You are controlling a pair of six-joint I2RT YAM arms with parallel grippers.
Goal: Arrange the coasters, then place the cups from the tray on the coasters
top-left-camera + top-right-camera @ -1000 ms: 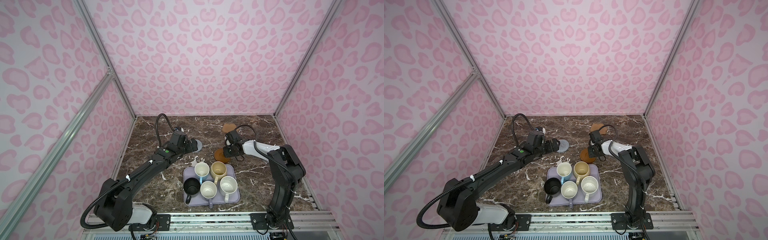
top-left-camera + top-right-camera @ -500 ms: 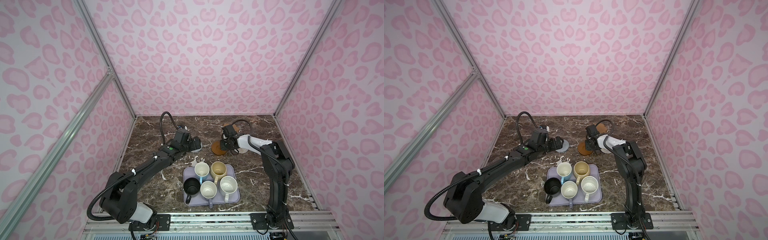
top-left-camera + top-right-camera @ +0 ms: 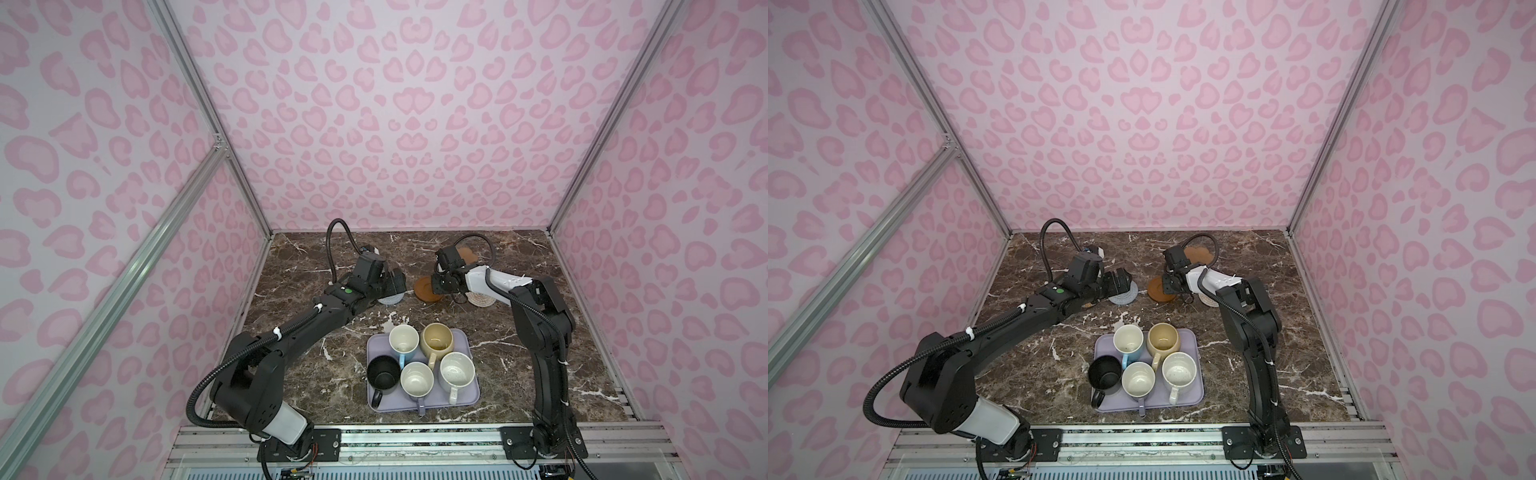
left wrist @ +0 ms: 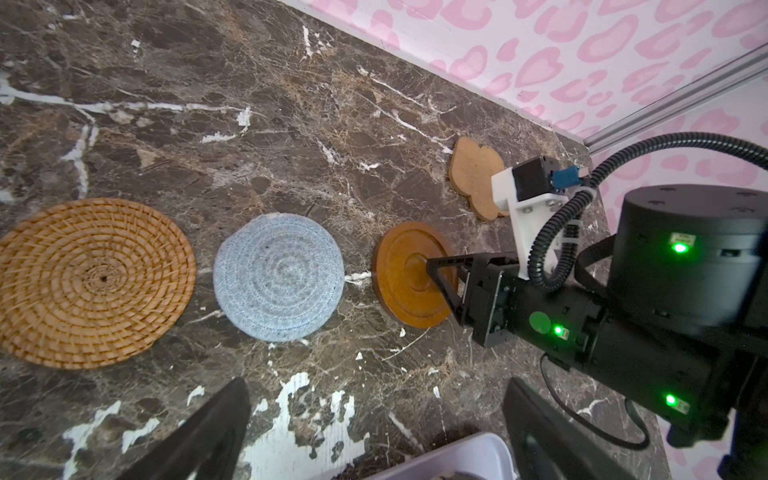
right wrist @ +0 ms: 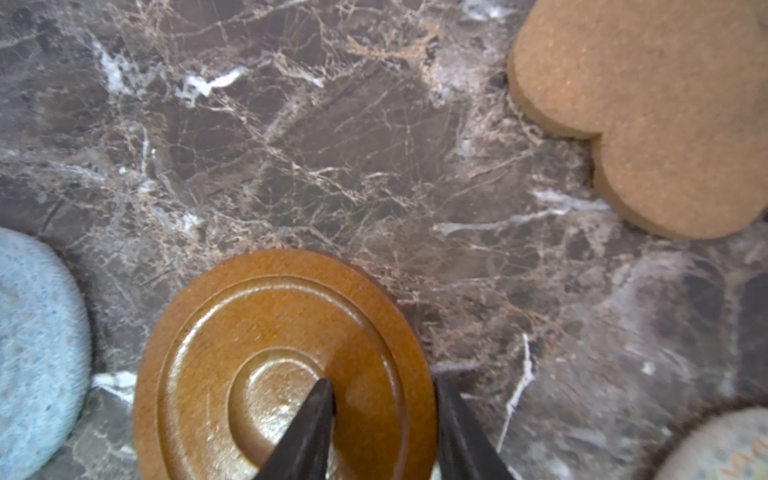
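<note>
On the veined brown marble tabletop (image 3: 519, 332), the right gripper (image 5: 382, 415) has its jaws clamped across the rim of the glossy, ringed wooden disc (image 5: 274, 357). It lies between the soft blue-grey woven mat (image 4: 278, 276) and the cream woven mat (image 3: 482, 299). The left gripper (image 4: 374, 424) hangs with jaws wide apart. Five glazed mugs (image 3: 417, 357) crowd the smooth lavender tray (image 3: 471, 399) near the front edge.

tops: high front, whole table (image 3: 415, 257) | wrists: close, share brown coaster (image 4: 409, 276)
</note>
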